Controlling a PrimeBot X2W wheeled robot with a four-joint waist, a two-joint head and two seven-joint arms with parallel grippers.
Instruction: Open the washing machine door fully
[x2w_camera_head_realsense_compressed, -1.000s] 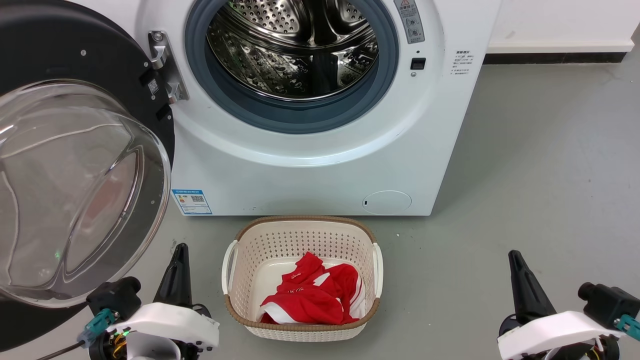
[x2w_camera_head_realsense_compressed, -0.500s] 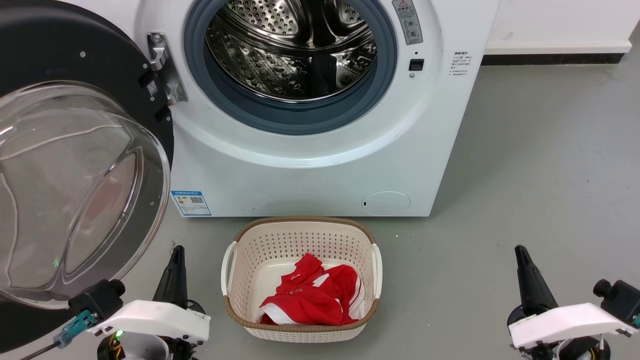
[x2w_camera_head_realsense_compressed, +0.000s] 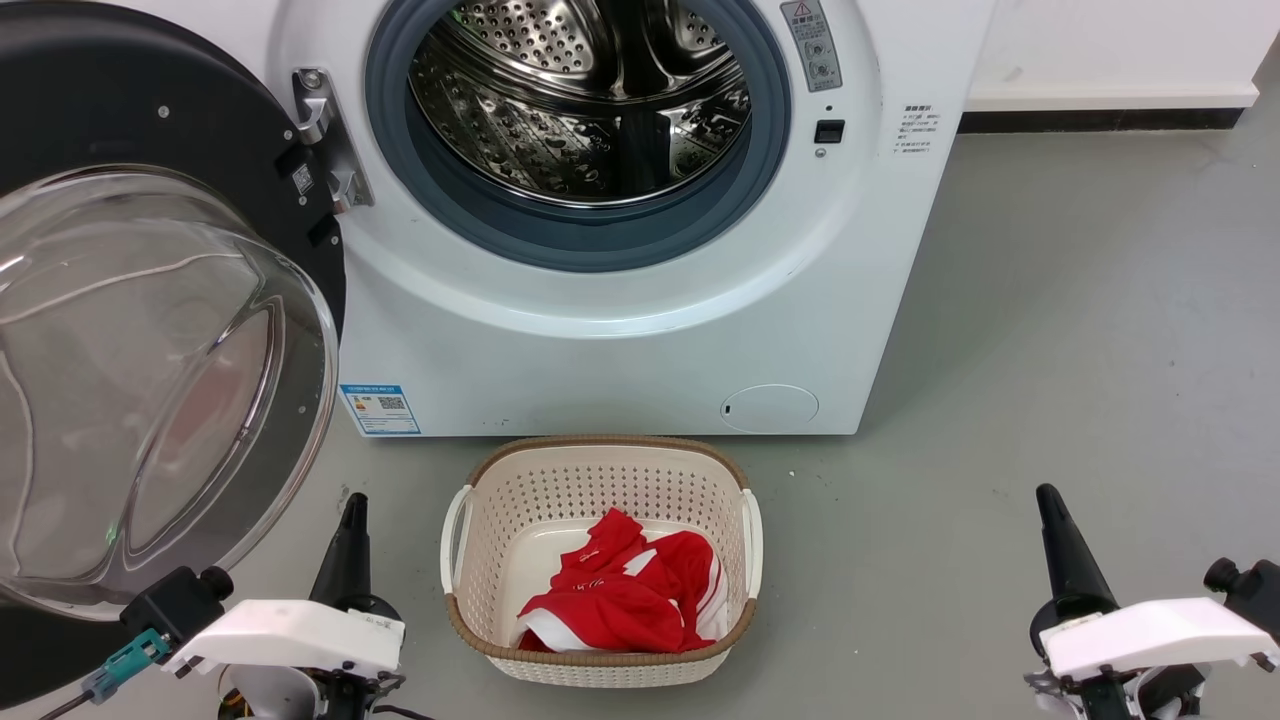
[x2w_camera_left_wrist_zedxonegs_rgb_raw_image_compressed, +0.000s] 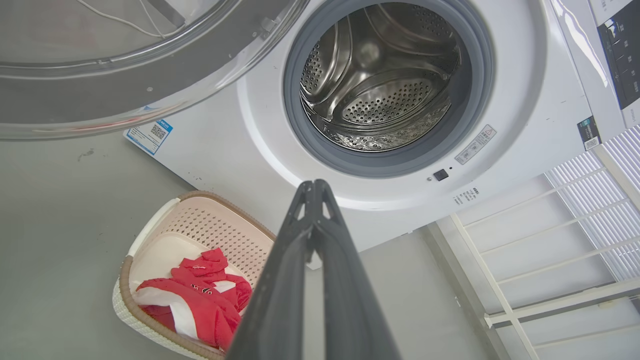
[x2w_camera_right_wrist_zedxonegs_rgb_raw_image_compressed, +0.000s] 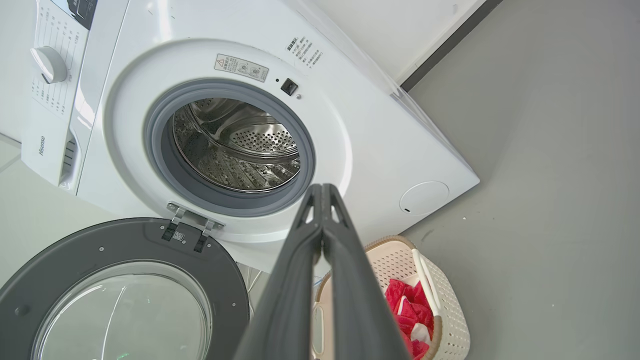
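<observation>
The white washing machine (x2w_camera_head_realsense_compressed: 620, 340) faces me, its steel drum mouth (x2w_camera_head_realsense_compressed: 575, 95) bare. Its black-rimmed door (x2w_camera_head_realsense_compressed: 150, 130) with the clear glass bowl (x2w_camera_head_realsense_compressed: 150, 390) stands swung wide to the left on its hinge (x2w_camera_head_realsense_compressed: 325, 140). In the right wrist view the door (x2w_camera_right_wrist_zedxonegs_rgb_raw_image_compressed: 115, 290) lies well away from the drum opening (x2w_camera_right_wrist_zedxonegs_rgb_raw_image_compressed: 232, 145). My left gripper (x2w_camera_head_realsense_compressed: 353, 505) is low at the left, just right of the door's lower edge, shut and holding nothing. My right gripper (x2w_camera_head_realsense_compressed: 1047, 495) is low at the right over bare floor, shut and empty. Both wrist views show the fingers (x2w_camera_left_wrist_zedxonegs_rgb_raw_image_compressed: 314, 187) (x2w_camera_right_wrist_zedxonegs_rgb_raw_image_compressed: 322, 190) pressed together.
A cream perforated laundry basket (x2w_camera_head_realsense_compressed: 600, 455) with a red and white garment (x2w_camera_head_realsense_compressed: 625, 590) stands on the grey floor right before the machine, between my arms. A white wall with dark skirting (x2w_camera_head_realsense_compressed: 1100, 118) runs behind at the right. A white rack (x2w_camera_left_wrist_zedxonegs_rgb_raw_image_compressed: 550, 250) shows beside the machine.
Both grippers have shifted slightly in the head view, the left one left and the right one right. The door and basket have stayed put; the camera has tilted a little.
</observation>
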